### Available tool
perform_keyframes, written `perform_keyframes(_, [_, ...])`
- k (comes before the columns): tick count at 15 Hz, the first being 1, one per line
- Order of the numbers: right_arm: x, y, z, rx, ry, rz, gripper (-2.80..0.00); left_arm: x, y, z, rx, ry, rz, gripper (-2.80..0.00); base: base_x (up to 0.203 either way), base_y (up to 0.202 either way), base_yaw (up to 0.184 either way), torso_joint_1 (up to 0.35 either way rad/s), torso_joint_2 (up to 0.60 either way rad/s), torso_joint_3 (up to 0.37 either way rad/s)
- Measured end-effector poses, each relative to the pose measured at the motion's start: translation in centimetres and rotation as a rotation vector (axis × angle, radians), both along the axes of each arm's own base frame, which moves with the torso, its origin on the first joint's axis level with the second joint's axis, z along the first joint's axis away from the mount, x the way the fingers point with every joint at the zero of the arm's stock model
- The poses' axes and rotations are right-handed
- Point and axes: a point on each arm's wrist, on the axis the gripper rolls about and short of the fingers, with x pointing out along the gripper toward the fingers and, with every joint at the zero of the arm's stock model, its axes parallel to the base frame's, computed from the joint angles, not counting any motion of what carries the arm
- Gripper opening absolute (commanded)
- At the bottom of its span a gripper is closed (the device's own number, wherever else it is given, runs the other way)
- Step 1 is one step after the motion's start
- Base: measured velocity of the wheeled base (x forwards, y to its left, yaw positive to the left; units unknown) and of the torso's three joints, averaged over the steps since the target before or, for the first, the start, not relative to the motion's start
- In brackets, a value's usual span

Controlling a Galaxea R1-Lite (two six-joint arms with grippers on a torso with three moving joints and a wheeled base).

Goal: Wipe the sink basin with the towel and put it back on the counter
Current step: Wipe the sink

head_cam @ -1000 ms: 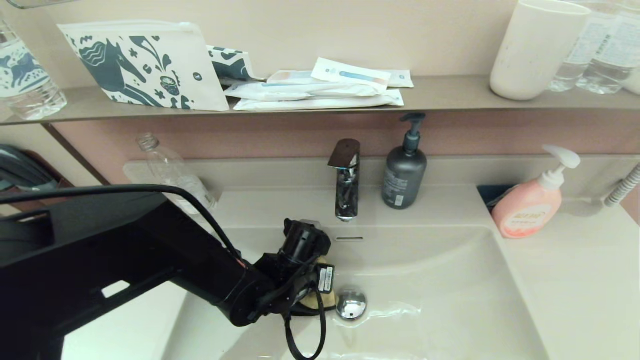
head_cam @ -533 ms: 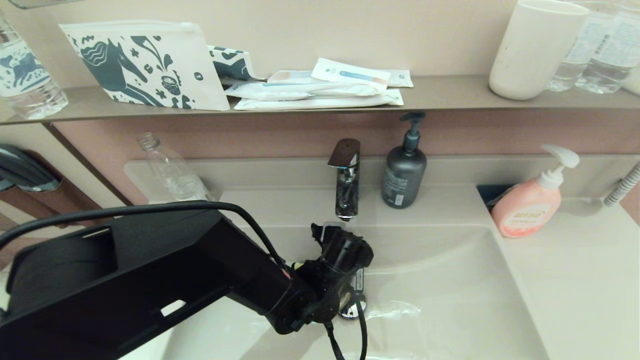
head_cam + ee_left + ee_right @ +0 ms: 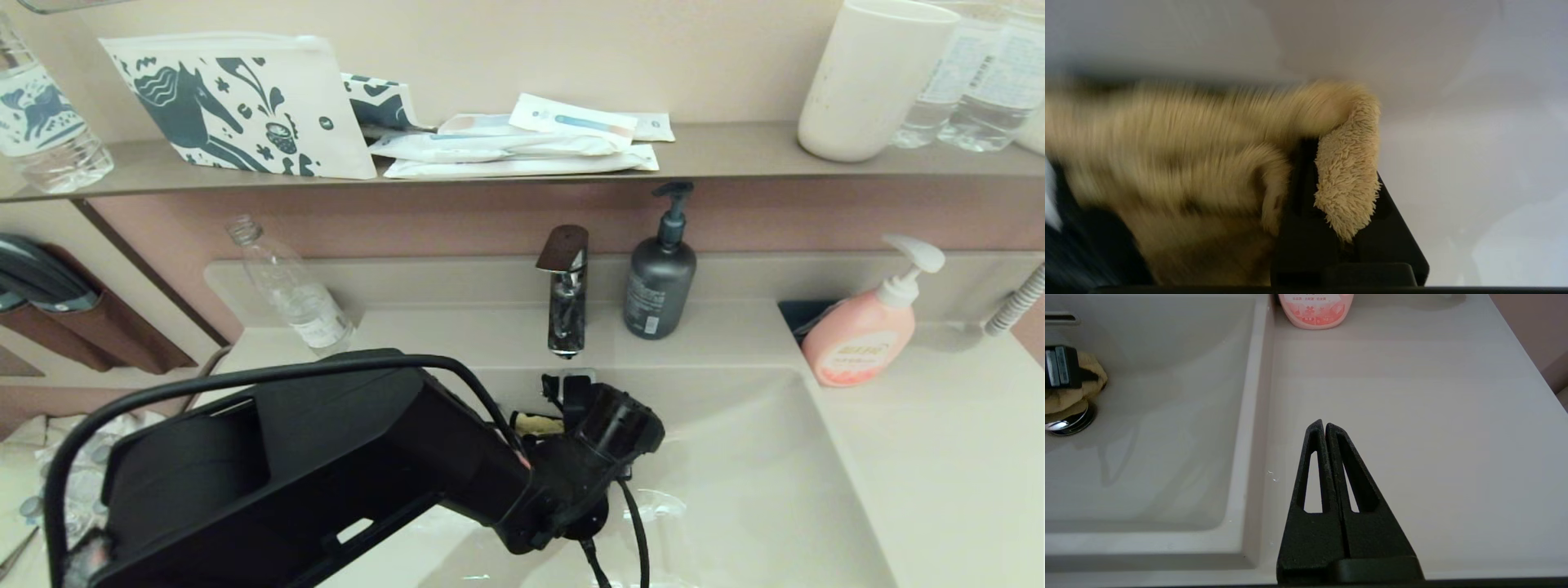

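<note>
The mustard-yellow fluffy towel [image 3: 1345,171] is pinched in my left gripper [image 3: 1306,155], which is shut on it with pile draped over the black finger. In the head view my left arm reaches into the sink basin [image 3: 735,457] below the tap; only a strip of towel [image 3: 539,425] shows beside the wrist, and the fingers are hidden under it. The right wrist view shows the towel [image 3: 1073,390] pressed on the basin [image 3: 1159,416] floor at the chrome drain plug [image 3: 1067,418]. My right gripper [image 3: 1325,424] hangs shut and empty over the counter [image 3: 1412,396] right of the basin.
A chrome tap [image 3: 565,286] and a dark pump bottle [image 3: 660,282] stand behind the basin. A pink pump bottle [image 3: 861,331] is at the back right and a clear plastic bottle [image 3: 290,290] at the back left. The wall shelf [image 3: 735,155] holds a pouch, packets and a cup.
My left arm has swept rightward across the basin floor with the towel, from left of the drain plug to over it; the plug is now hidden in the head view.
</note>
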Motion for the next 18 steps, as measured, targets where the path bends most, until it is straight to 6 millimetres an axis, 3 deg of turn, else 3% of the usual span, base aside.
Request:
perform_keyframes(3, [0.0, 0.0, 0.0, 0.000, 0.000, 0.000, -2.80, -2.0, -0.2, -0.2, -0.012, 0.090, 0.044, -2.80, 0.000, 0.000, 0.000, 0.000, 0.00, 0.000])
perform_keyframes(10, [0.0, 0.0, 0.0, 0.000, 0.000, 0.000, -2.80, -6.7, 1.6, 2.5, 0.023, 0.247, 0.130, -2.80, 0.000, 0.000, 0.000, 0.000, 0.00, 0.000])
perform_keyframes(15, [0.0, 0.0, 0.0, 0.000, 0.000, 0.000, -2.80, -9.9, 4.9, 2.1, 0.095, 0.369, 0.128, -2.80, 0.000, 0.000, 0.000, 0.000, 0.00, 0.000])
perform_keyframes(18, [0.0, 0.0, 0.0, 0.000, 0.000, 0.000, -2.80, -11.9, 8.6, 1.3, 0.208, 0.448, 0.104, -2.80, 0.000, 0.000, 0.000, 0.000, 0.00, 0.000])
